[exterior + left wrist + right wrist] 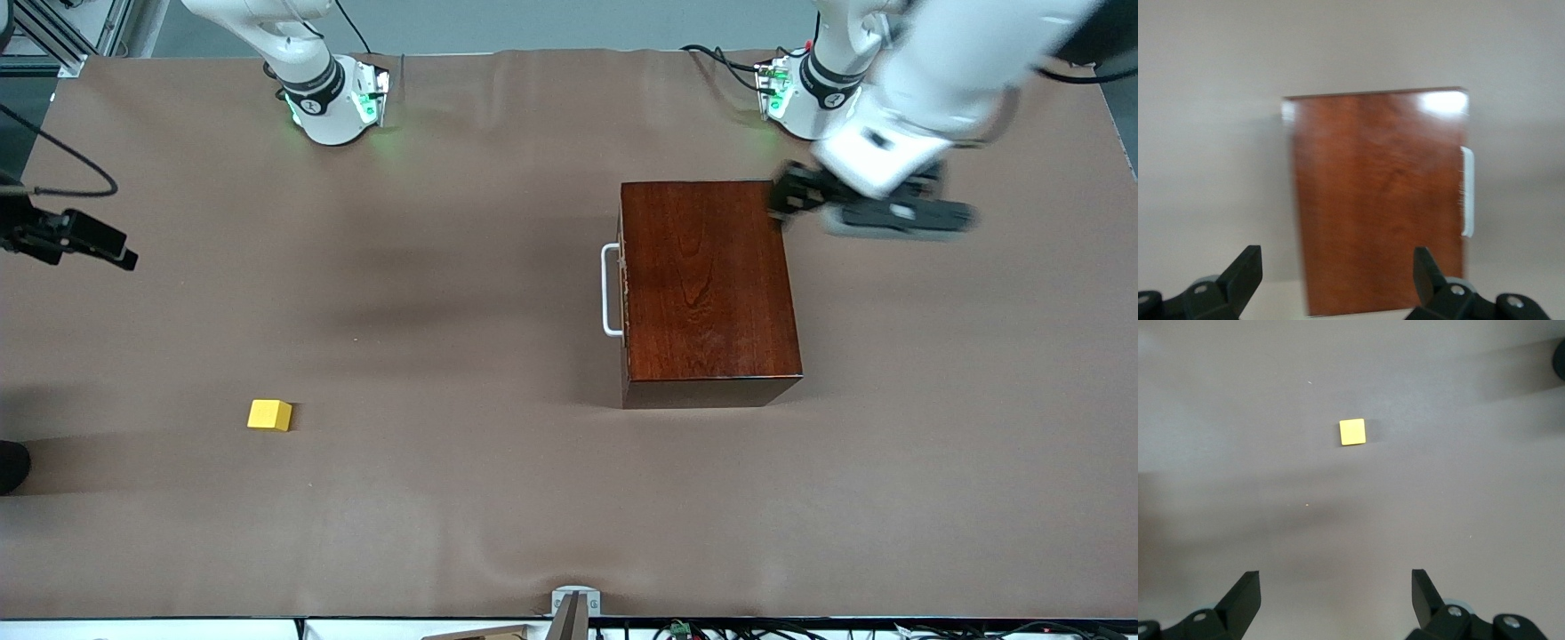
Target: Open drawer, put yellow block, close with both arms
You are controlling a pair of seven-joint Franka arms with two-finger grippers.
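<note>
While its fingers stand wide apart with nothing between them, the left gripper [787, 200] hangs over the corner of the wooden box [707, 284] nearest the left arm's base. The left wrist view shows both black fingertips [1245, 270] spread at either side of the box's glossy reddish-brown top [1378, 200]. The drawer sits pushed in, only its white bar handle [610, 291] standing out from the box face that looks toward the right arm's end of the table. The box rests toward the left arm's end, about midway between the edge where the bases stand and the edge nearest the front camera.

The right gripper [1335, 597] is likewise released and empty, its fingers spread above bare cloth, with the yellow block [1352, 432] on the table below and apart from them. In the front view that gripper [93, 242] shows dark at the table's edge at the right arm's end. The yellow block [269, 414] lies alone toward that end, nearer the front camera than the box and well apart from it.

A brown cloth [462, 498] covers the whole table, lightly rippled along both long edges. Both arm bases [342, 102] glow green along the edge where the robots stand. Cables trail over the table's corners there, and grey floor shows past that edge.
</note>
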